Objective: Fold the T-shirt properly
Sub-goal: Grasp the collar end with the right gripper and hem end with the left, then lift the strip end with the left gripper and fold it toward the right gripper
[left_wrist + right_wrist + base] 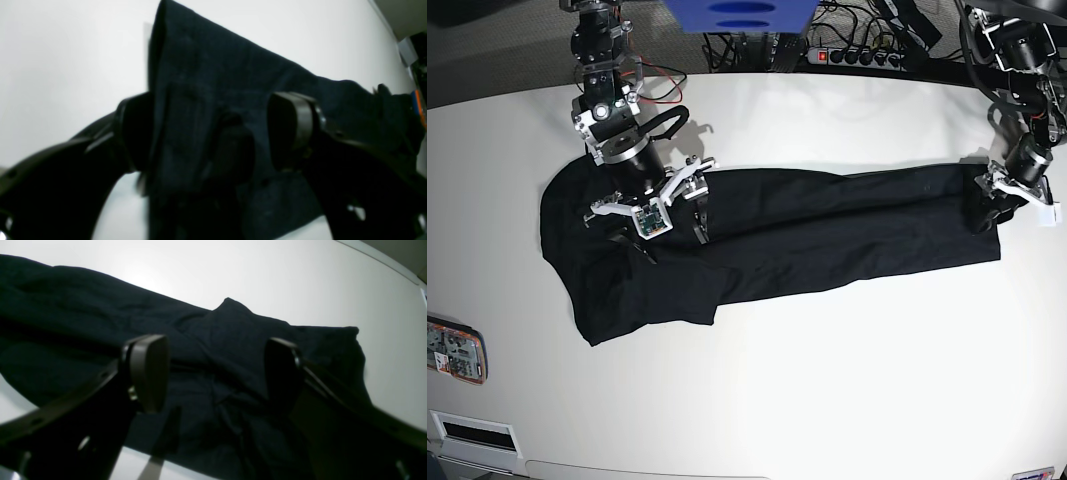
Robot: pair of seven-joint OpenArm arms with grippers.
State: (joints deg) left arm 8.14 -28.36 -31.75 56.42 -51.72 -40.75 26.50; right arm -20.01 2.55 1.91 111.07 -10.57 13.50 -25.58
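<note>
T-shirt [827, 235] lies stretched long across the white table [827, 380], black, wrinkled, folded into a narrow band with a wider bunched part at the base view's left end. You have your right gripper [217, 373] over that wider part, fingers [148, 370] spread apart, cloth below and between them, nothing clamped. Your left gripper [210, 133] sits at the opposite end, fingers [290, 126] wide apart with a raised fold of cloth standing between them; whether either pad touches it, you cannot tell.
</note>
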